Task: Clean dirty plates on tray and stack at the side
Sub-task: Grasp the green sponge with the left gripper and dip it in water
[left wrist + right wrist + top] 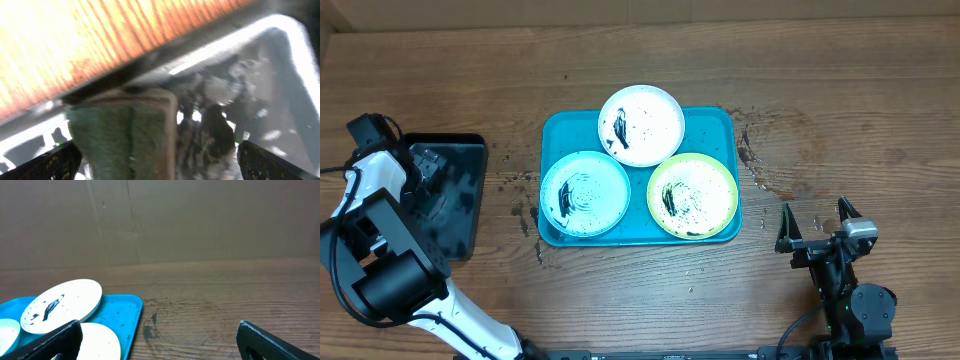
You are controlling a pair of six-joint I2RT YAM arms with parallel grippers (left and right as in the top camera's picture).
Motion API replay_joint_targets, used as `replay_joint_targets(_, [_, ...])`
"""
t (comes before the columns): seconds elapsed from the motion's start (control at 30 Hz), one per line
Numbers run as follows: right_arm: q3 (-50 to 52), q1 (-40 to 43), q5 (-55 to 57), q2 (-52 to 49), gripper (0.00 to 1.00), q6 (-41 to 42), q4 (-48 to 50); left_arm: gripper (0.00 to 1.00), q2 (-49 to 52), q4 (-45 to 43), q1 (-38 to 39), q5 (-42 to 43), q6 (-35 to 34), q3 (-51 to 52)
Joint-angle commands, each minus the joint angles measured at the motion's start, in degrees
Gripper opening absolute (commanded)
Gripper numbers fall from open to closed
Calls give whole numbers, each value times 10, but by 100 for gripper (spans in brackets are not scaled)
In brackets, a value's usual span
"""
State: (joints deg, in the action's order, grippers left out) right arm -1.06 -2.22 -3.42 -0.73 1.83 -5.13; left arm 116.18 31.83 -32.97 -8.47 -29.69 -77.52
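Note:
Three smeared plates lie on the turquoise tray [716, 122]: white-rimmed [641, 124] at the back, light blue [585, 193] front left, yellow-green [692, 196] front right. My left gripper [424, 168] hangs over the black tray at the far left. In the left wrist view its jaws [160, 162] are open on either side of a green and brown sponge [120, 135]. My right gripper [817, 224] is open and empty, right of the turquoise tray near the front edge. The right wrist view shows its jaws [160, 342] over bare wood, with the tray's corner [122, 312] and the white plate [60, 305] to the left.
A smaller black rectangular tray [460, 215] with wet patches lies at the left. Dark stains mark the wood right of the turquoise tray [755, 160] and at its left edge. A brown cardboard wall [200, 220] stands behind the table.

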Motion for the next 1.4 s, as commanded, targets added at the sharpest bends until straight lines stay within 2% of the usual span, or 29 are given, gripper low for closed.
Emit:
replay_joint_targets(0.0, [6, 4, 6, 5, 100, -2, 5, 100, 11, -1, 3, -57, 2, -6])
replay_joint_targets(0.1, [6, 4, 6, 5, 100, -2, 5, 100, 11, -2, 3, -57, 6, -6])
replay_joint_targets(0.23, [6, 4, 6, 5, 100, -2, 5, 93, 12, -2, 3, -55, 14, -6])
replay_joint_targets(0.3, [6, 4, 6, 5, 100, -2, 5, 86, 12, -2, 3, -55, 14, -6])
replay_joint_targets(0.43, [6, 4, 6, 5, 100, -2, 5, 66, 13, -2, 3, -55, 14, -6])
replay_joint_targets(0.5, [6, 4, 6, 5, 100, -2, 5, 62, 13, 1, 3, -55, 14, -6])
replay_joint_targets(0.6, [6, 4, 6, 5, 100, -2, 5, 62, 14, 3, 3, -54, 14, -6])
replay_joint_targets(0.83, [6, 4, 6, 5, 100, -2, 5, 72, 17, 7, -3, -54, 14, -5])
replay_joint_targets(0.93, [6, 4, 6, 5, 100, -2, 5, 70, 17, 7, -5, -54, 15, -5])
replay_joint_targets(0.97, [6, 4, 6, 5, 100, -2, 5, 67, 17, 7, -5, -54, 25, -5])
replay_joint_targets(1.07, [6, 4, 6, 5, 100, -2, 5, 48, 17, 7, -5, -54, 32, -5])
replay_joint_targets(1.23, [6, 4, 6, 5, 100, -2, 5, 6, 17, 14, -5, -54, 31, -5])
replay_joint_targets(1.37, [6, 4, 6, 5, 100, -2, 5, 4, 17, 29, -5, -54, 31, -5])
